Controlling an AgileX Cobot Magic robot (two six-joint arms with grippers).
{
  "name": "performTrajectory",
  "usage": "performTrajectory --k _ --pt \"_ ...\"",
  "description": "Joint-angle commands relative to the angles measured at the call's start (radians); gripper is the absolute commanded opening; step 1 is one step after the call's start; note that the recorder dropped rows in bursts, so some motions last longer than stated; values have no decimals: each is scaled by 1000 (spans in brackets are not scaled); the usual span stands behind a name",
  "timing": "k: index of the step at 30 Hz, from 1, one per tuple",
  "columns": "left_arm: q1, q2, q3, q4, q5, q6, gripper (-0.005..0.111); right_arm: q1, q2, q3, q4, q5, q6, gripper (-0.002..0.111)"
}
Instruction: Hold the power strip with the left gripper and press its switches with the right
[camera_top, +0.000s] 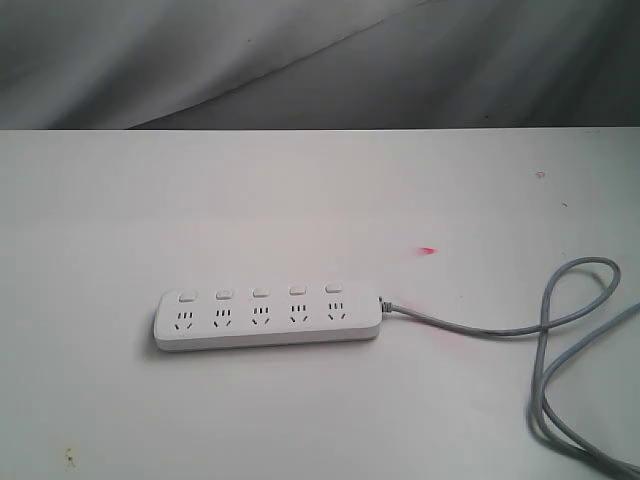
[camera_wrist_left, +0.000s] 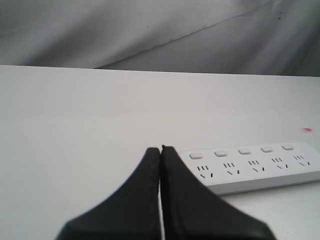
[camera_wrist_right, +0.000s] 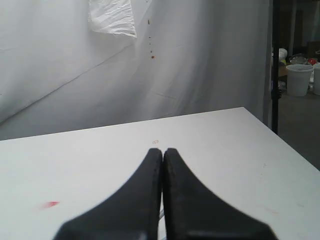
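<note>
The strip (camera_top: 268, 320) lies flat on the surface (camera_top: 120, 220), nothing touching it. Your left end effector (camera_wrist_left: 160, 150) and right end effector (camera_wrist_right: 162, 151) are both pinched shut, empty. It looks hard, light and slidy; pinch its sides far from the cable (camera_top: 480, 330).

The cable (camera_top: 480, 330) runs off the exterior view's right edge twice, its far end unseen. In the left wrist view the left tool (camera_wrist_left: 160, 150) covers one end of the strip (camera_wrist_left: 260, 172) and the picture's edge cuts the other. The red mark (camera_top: 428, 250) on the table (camera_top: 300, 200) is too blurred to identify.
</note>
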Motion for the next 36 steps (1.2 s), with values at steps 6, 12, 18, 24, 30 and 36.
performTrajectory --k 6,12,18,24,30,36 --pt "-4 -9 5 -99 -150 -9 1 -6 -3 3 -4 -1 4 0" --pt "-4 -9 5 -325 -309 -10 1 -6 -3 3 -4 -1 4 0" --pt "-4 -9 -111 -386 -66 7 0 -6 -3 3 -4 -1 4 0" --pt "-4 344 -461 -263 330 231 0 -6 -3 3 -4 -1 4 0" --pt "-4 745 -730 -263 502 621 0 -6 -3 3 -4 -1 4 0" --pt "-4 1001 -868 -378 620 944 0 -6 -3 3 -4 -1 4 0"
